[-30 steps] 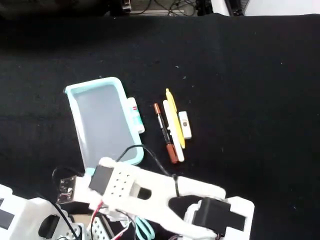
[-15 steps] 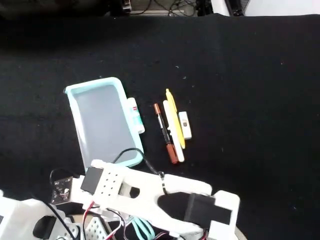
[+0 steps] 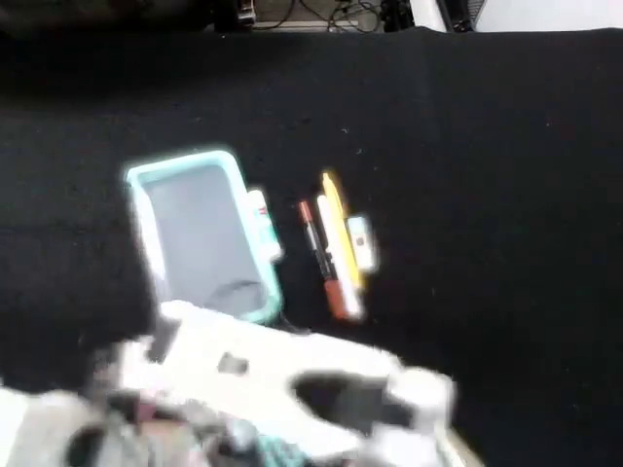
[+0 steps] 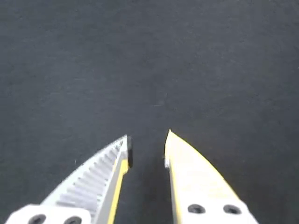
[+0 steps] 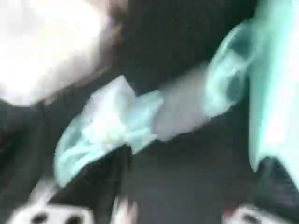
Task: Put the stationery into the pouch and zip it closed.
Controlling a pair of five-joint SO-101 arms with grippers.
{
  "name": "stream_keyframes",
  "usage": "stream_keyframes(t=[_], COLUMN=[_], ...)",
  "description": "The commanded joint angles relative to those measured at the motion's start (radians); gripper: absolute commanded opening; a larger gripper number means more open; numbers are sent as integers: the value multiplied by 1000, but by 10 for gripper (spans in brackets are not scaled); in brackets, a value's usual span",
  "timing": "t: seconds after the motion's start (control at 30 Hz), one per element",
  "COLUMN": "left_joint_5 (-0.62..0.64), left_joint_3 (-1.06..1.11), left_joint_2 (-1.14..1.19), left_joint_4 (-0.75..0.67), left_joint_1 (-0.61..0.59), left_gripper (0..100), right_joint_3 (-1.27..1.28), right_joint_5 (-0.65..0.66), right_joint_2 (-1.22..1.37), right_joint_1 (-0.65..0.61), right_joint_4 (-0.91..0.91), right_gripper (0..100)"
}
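High view: a black cloth (image 3: 487, 146) covers the table. The pouch (image 3: 200, 238), teal-rimmed with a grey face, lies flat on the left part of the cloth. A small white item (image 3: 259, 222) lies just beside its right long edge, outside the pouch. A little farther right, apart from the pouch, the pens lie side by side in a tight row. There is a brown pen (image 3: 319, 255) on the left with a white pen next to it and then a yellow one. A short white piece (image 3: 361, 243) lies against the row's right side. All the stationery rests on the cloth. A white arm (image 3: 263, 365) stretches across the near edge, its upper end close to the pouch's near corner. It is the right arm. Blur hides whether the pouch is open or zipped.

Left wrist view: the left gripper (image 4: 147, 144) hangs over bare cloth (image 4: 149, 56). Its jaws stand a narrow gap apart with nothing between them. One of the fingers (image 4: 93, 184) is ribbed on its inner face, and the other is smooth and pale yellow.

Right wrist view: heavy blur. A teal strap (image 5: 112, 126) crosses the middle over dark cloth (image 5: 187, 177). The teal edge of the pouch (image 5: 275, 84) runs down one side. A white shape (image 5: 46, 42) sits in one corner, too smeared to identify. This arm's own jaws stand wide open.
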Motion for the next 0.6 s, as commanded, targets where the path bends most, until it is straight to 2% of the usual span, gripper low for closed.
stream_keyframes(t=[0.0,0.2,0.43,0.57], left_joint_5=[9,72,163,170], left_joint_3=[-5,-5,24,61], left_joint_2=[-9,-9,-9,-9], left_joint_4=[0,0,3,0], left_joint_1=[-42,-163,-311,-351], left_gripper=[149,149,149,149], right_joint_3=[-79,-136,-200,-220], right_joint_5=[-9,-57,-170,-204], right_joint_2=[19,19,27,30], right_joint_1=[37,35,35,35], right_joint_4=[9,9,3,0], right_gripper=[420,420,421,421])
